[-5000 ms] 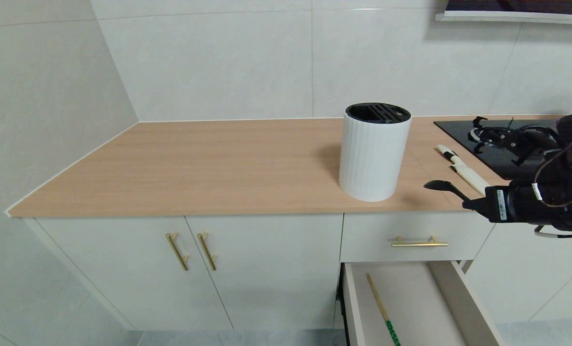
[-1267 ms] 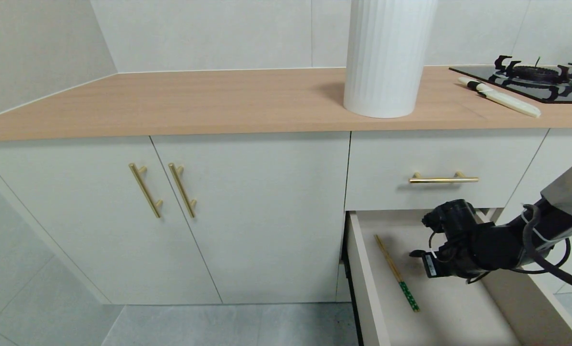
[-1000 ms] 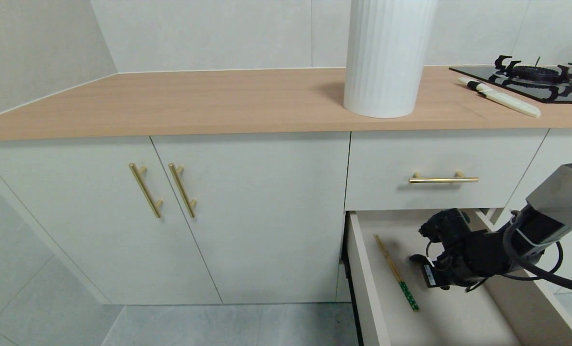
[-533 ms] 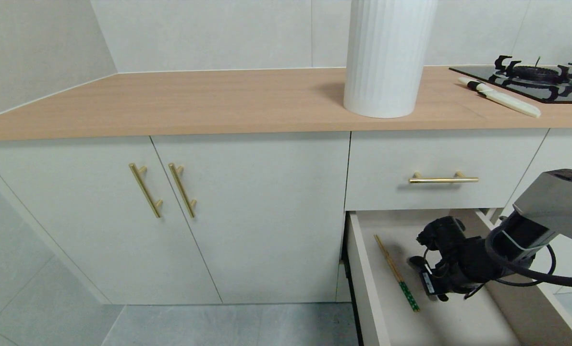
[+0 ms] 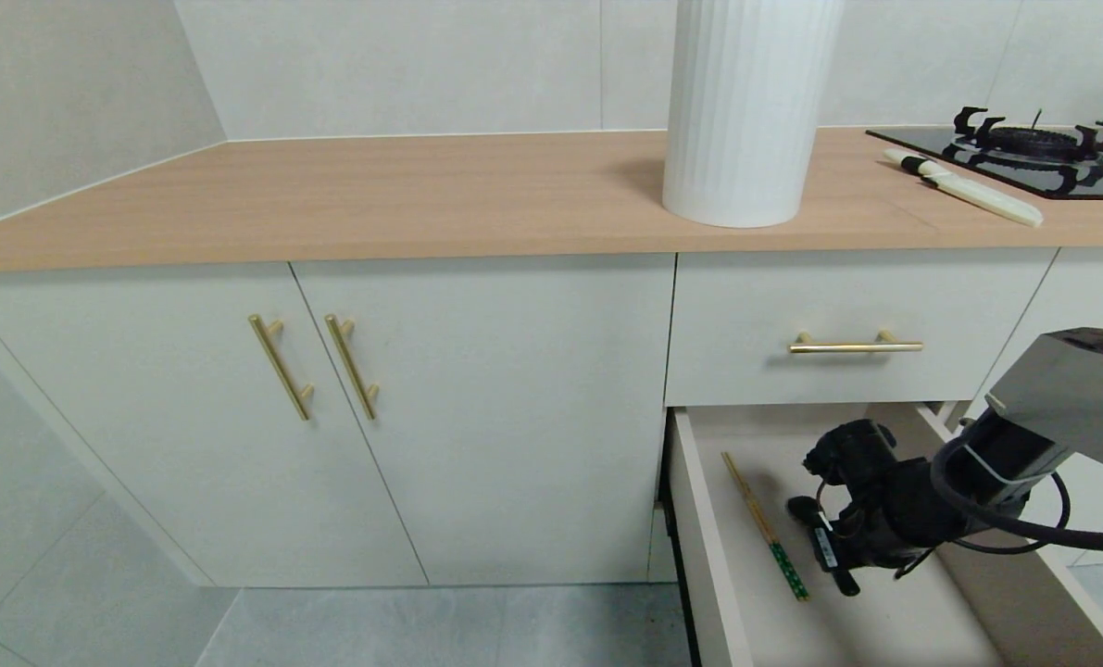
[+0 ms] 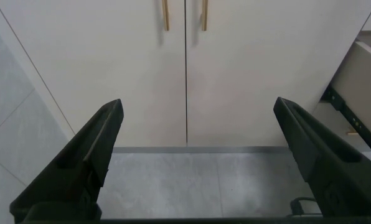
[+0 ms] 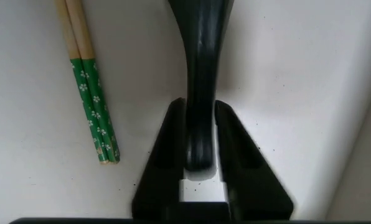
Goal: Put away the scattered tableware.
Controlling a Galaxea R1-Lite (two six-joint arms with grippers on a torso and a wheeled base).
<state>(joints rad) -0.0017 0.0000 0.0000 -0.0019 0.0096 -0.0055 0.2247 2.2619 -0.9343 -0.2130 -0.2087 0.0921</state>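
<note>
My right gripper (image 5: 829,554) is inside the open lower drawer (image 5: 696,519), opening around the handle of a black spoon (image 5: 803,509). In the right wrist view the spoon (image 7: 201,74) runs between the fingers (image 7: 235,140) just above the drawer's white floor. A pair of chopsticks (image 5: 762,537) with green tips lies on the drawer floor beside the spoon; the chopsticks (image 7: 89,87) lie apart from it. A white knife (image 5: 963,191) lies on the counter near the stove. My left gripper (image 6: 197,109) hangs open before the cabinet doors, holding nothing.
A tall white ribbed holder (image 5: 741,111) stands on the wooden counter (image 5: 375,195). A black stove (image 5: 1033,144) sits at the counter's right end. A shut drawer with a gold handle (image 5: 855,346) is above the open one. The open drawer's right wall (image 5: 996,574) lies close to my right arm.
The head camera has dropped since the oldest frame. My right gripper has carried the black spoon from counter height down into the drawer, sinking a little lower over the last second.
</note>
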